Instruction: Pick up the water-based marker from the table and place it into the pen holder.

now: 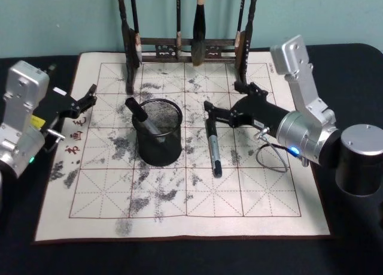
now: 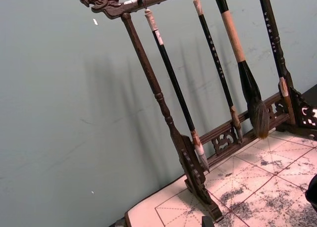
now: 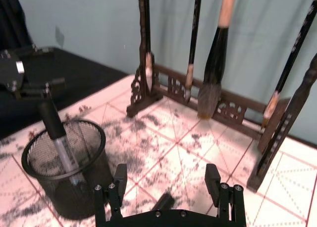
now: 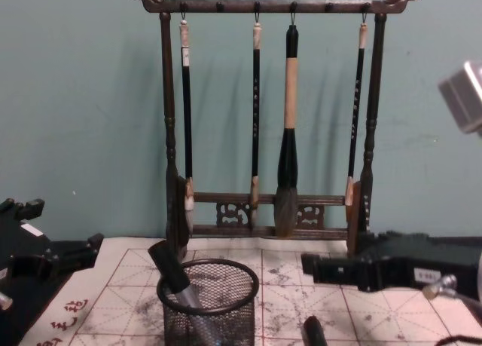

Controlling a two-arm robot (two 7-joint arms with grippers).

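Observation:
A dark water-based marker [image 1: 213,148] lies on the ink-stained mat, just right of the pen holder [image 1: 159,144]. The holder is a black wire-mesh cup, and another marker [image 1: 140,114] leans inside it with its black cap up. My right gripper [image 1: 209,113] is open at the far end of the lying marker. In the right wrist view that marker's end [image 3: 163,203] sits between the spread fingers [image 3: 119,180], untouched, with the pen holder [image 3: 35,163] off to one side. My left gripper [image 1: 88,99] rests open at the mat's left edge, holding nothing.
A tall dark wooden brush rack [image 1: 182,49] with several hanging brushes stands along the mat's back edge, close behind the right gripper. The gridded felt mat [image 1: 179,227] lies on a black table. A thin cable loop [image 1: 272,158] hangs beside my right wrist.

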